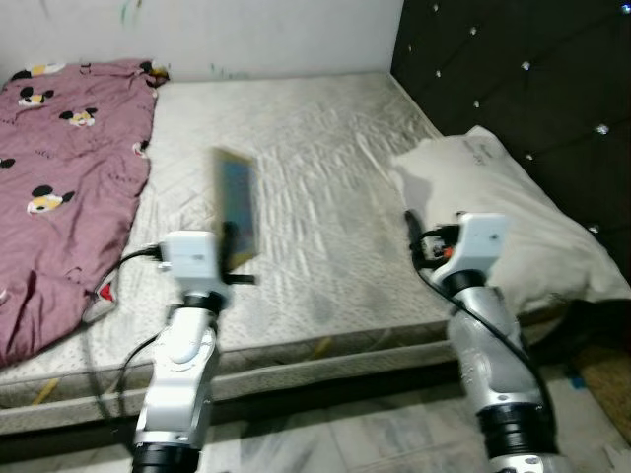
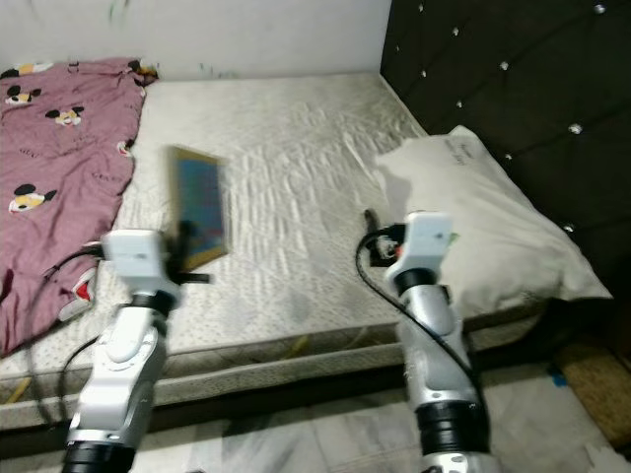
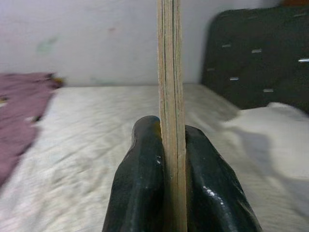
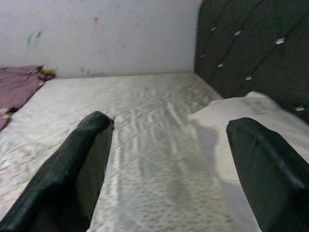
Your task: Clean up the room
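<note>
Above the near edge of the bed (image 1: 325,187), a thin book (image 1: 236,204) is held upright in the left pincer (image 3: 170,159), whose two black fingers (image 3: 140,193) are pressed against its two faces. The book is carried clear of the mattress, over its left half, near the maroon printed blanket (image 1: 59,187). The right pincer (image 4: 169,159) is held out over the mattress with its fingers spread wide and nothing between them, just beside the white pillow (image 1: 513,217) that lies against the dark tufted headboard (image 1: 523,69).

Risk noted: the book is gripped low on one edge, with most of its height standing free above the fingers. It is judged that it could tip or slide out during walking or a quick arm swing, and could land on the bed or the tiled floor (image 1: 335,434).

Limits of inspection: the book is blurred in both eye views, so its cover cannot be read. In the left wrist view, the depth of the grip is hidden by the fingers. Small items at the foot of the mattress cannot be identified.
</note>
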Tool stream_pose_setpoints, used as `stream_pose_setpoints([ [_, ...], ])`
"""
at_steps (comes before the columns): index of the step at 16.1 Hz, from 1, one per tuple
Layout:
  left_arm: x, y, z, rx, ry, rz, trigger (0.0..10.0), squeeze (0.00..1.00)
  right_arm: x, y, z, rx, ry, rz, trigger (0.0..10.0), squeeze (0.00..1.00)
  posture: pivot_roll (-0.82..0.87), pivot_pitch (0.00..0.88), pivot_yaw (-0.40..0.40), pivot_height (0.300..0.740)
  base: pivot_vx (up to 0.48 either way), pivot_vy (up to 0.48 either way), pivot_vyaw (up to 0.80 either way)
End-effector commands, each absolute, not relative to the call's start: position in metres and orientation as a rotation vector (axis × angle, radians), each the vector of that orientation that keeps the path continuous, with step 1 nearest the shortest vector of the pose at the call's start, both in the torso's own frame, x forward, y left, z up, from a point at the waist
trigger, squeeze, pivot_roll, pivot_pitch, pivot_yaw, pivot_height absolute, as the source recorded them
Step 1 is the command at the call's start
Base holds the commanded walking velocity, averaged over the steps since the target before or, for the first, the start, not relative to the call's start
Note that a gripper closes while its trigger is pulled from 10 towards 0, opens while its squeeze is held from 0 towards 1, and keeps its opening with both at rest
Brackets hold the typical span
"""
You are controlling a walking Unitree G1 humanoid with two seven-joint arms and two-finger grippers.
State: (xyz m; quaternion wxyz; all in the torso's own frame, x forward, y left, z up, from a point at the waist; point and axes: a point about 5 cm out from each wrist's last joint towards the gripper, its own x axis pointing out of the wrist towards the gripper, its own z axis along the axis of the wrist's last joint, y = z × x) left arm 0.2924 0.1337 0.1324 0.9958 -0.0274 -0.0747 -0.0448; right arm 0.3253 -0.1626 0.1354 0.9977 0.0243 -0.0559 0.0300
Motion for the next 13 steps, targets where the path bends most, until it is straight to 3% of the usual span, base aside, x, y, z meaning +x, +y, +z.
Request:
stream_pose_setpoints([
  [1,0.2922,0.1381,0.1457,-0.058,-0.221,-0.091,10.0,0.00,0.3269,-0.1574,0.1396,0.057,-0.127,0.069,10.0,0.00,-0.08,0.059,-0.019,0.740,0.000,0.000,0.00],
  [13,0.2905,0.1351,0.1457,-0.088,-0.227,-0.120,10.0,0.00,0.3272,-0.1578,0.1396,0.062,-0.129,0.062,10.0,0.00,-0.08,0.065,-0.020,0.740,0.389,0.000,0.00],
])
